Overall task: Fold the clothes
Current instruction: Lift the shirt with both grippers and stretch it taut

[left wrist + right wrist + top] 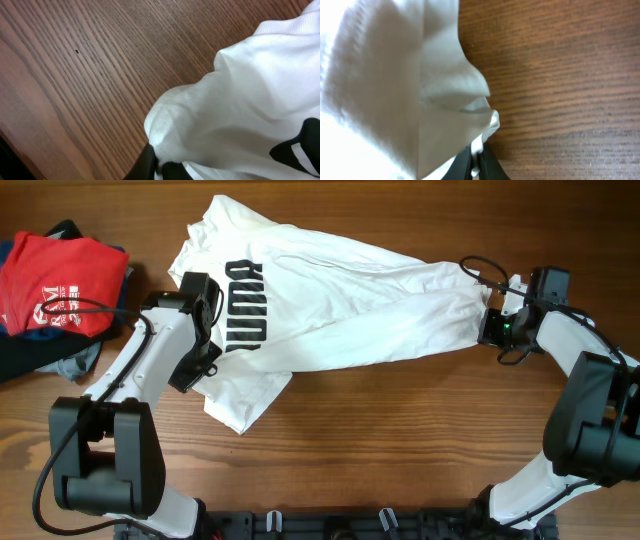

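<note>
Overhead view, one item in work: a white knitted T-shirt with black block lettering (330, 300), which lay crumpled and stretched crosswise on the brown wood-grain counter (400, 440), between the two arms. Location: mid-counter, its body bunched toward the left and a long twisted run of cloth drawn out to the right. Left tool (159, 167): pressed together on a fold of the shirt near the lettering, the cloth puckered up around the pinch. Right tool (477, 161): pressed together on a thin edge at the shirt's far right end, several layers gathered above the pinch. Also present: a heap of red and dark blue garments (55, 280) at the counter's left edge, near the left arm, untouched. Handling, as judged: light, soft, limp, with no stiffness to hold a shape, so it would sag and twist between grips. The knit should give the tools fair purchase, though a thin edge could slip out under pull. Best holds, as judged: hem corners or shoulder seams, where the cloth is doubled, rather than mid-panel. Fold not yet formed; the shirt wanted spreading flat first.
</note>
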Robot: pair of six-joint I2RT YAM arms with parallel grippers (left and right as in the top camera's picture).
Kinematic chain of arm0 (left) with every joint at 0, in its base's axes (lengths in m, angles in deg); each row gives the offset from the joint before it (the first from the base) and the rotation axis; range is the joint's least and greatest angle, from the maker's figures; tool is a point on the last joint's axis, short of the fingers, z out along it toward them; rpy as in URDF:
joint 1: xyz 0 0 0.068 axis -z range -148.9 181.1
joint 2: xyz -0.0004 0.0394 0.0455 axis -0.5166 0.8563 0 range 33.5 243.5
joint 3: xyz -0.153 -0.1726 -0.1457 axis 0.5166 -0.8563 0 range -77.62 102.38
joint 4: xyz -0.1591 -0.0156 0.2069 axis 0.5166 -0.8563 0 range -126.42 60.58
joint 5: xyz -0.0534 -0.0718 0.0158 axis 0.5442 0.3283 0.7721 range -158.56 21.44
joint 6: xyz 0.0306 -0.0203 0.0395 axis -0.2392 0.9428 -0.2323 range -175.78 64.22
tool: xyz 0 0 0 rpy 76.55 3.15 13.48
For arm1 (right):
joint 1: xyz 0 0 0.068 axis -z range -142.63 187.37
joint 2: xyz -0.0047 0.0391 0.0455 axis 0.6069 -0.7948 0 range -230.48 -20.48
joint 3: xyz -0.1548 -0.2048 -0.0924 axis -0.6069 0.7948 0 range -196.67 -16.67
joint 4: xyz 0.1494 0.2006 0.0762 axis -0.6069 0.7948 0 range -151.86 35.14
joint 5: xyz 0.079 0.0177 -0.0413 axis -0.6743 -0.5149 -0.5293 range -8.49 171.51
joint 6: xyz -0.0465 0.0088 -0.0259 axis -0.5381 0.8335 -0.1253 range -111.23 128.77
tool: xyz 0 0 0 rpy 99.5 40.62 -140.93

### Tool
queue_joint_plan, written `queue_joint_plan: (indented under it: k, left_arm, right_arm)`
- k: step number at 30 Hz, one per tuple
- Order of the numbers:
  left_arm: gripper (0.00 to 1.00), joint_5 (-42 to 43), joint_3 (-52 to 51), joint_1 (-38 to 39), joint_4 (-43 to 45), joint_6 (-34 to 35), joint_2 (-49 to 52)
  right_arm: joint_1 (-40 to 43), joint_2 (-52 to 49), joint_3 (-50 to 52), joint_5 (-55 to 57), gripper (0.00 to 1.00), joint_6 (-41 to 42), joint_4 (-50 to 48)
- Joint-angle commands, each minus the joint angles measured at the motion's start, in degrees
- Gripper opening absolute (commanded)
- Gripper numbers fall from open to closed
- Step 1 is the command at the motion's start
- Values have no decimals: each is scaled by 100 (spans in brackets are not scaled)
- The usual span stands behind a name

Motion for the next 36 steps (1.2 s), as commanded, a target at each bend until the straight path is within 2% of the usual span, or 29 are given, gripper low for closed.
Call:
queue_joint_plan:
  k: [1, 4, 7, 10, 14, 20, 23, 27, 29, 31, 34, 36]
  left_arm:
    - [4, -155, -11, 4, 0, 11, -46]
    - [4, -151, 42, 4, 2, -352, -74]
    - [4, -118, 599, 4, -2, -1250, -372]
    - [4, -92, 1207, 4, 57, -1368, -737]
    - [4, -85, 1974, -17, 549, -1956, -1386]
    - [4, -17, 2437, -339, 675, -1967, -2264]
    - [4, 299, 2441, -575, 1143, -1965, -2839]
    - [4, 354, 2441, -586, 1696, -1965, -2817]
    - [4, 734, 2441, -586, 1766, -1965, -2533]
    - [4, 1368, 2441, -570, 1832, -1965, -1908]
    - [4, 1528, 2441, -570, 2020, -1967, -957]
    - [4, 1731, 2441, -570, 2583, -2065, -291]
  right_arm:
    - [-33, 20, -2, 15, 5, 461, 238]
    - [-17, 732, -455, 20, 4, 435, 916]
    - [-7, 1508, -1187, 289, 4, 452, 1563]
    - [0, 2031, -1840, 697, 4, 673, 1884]
    - [151, 2573, -2592, 868, 4, 944, 2341]
    - [619, 3110, -3499, 1056, 4, 1032, 2719]
    - [872, 3335, -3768, 1217, 4, 1019, 2653]
    - [957, 3091, -3779, 1187, 4, 739, 2413]
    - [957, 2796, -3779, 868, 4, 562, 2411]
    - [957, 2271, -3779, 415, 4, 470, 2387]
    - [940, 1473, -3779, -291, 4, 236, 2120]
    - [822, 719, -3779, -503, 4, 212, 1598]
